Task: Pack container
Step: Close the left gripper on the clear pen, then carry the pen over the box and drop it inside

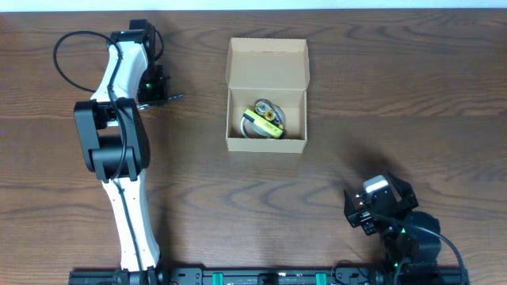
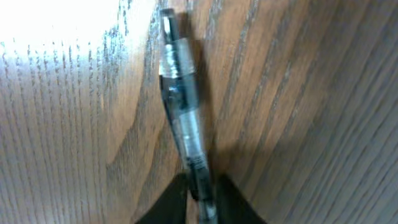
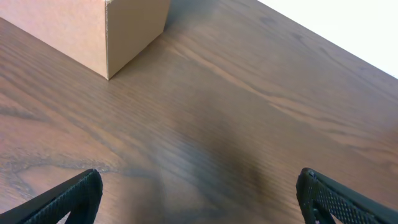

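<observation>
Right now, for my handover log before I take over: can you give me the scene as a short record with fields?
container: open, lid flap folded back
inside: yellow-and-black item, details too small to tell
pen: clear, lying on table
left gripper: closing around pen's middle
right gripper: open, empty, above bare table

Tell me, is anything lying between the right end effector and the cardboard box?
No. In the right wrist view, only bare table lies between the open right end effector and the box; the overhead view agrees.
</observation>
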Robot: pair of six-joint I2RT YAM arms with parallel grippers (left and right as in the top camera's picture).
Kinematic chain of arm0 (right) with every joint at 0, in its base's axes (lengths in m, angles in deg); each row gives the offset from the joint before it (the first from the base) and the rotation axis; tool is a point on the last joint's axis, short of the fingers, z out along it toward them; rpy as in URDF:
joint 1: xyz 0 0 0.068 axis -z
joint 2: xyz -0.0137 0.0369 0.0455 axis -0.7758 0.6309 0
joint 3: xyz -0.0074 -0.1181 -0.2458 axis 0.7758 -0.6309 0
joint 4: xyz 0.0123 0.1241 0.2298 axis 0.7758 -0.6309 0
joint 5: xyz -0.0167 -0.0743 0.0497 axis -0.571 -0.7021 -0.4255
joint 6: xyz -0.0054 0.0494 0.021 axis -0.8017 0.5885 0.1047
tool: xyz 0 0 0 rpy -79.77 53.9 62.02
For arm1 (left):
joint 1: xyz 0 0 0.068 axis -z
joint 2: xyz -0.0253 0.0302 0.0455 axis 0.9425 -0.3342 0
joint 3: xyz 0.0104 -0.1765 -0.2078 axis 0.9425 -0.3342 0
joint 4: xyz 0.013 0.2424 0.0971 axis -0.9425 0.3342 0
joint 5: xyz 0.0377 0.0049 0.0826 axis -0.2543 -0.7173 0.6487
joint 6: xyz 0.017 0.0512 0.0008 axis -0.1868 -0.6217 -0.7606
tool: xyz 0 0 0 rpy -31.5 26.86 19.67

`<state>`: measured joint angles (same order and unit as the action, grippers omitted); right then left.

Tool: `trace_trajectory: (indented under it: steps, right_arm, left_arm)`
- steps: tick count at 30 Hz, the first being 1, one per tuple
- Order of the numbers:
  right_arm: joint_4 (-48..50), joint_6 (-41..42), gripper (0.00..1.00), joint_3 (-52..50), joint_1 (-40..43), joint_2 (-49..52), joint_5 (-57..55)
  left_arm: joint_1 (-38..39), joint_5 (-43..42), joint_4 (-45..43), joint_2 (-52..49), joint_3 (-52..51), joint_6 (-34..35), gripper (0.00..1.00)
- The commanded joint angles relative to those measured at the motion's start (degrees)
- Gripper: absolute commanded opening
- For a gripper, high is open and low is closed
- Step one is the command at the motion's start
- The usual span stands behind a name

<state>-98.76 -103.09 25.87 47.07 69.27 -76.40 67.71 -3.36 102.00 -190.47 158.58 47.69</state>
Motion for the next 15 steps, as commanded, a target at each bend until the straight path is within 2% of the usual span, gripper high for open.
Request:
trace_trajectory:
  steps: [1,2,6,15]
  right_arm:
    - [-0.11,0.66,0.99,-0.17,0.42,-0.33,-0.09]
    - [-0.11,0.66,0.99,-0.17,0.42,-0.33,-0.09]
    - [-0.11,0.66,0.99,-0.17,0.42,-0.33,-0.09]
    - [-0.11,0.66,0.99,-0.17,0.42,-0.33,-0.09]
  left_arm:
    - [0.28,0.0,0.42,-0.85,1.38,-0.22,0.14]
    - [0.31,0.0,0.42,-0.85,1.38,-0.28,0.09]
    - [0.35,0.0,0.42,-0.83,1.38,-1.62,0.06]
    - [1.31,0.87,0.39,2.12,1.4,-2.21,0.06]
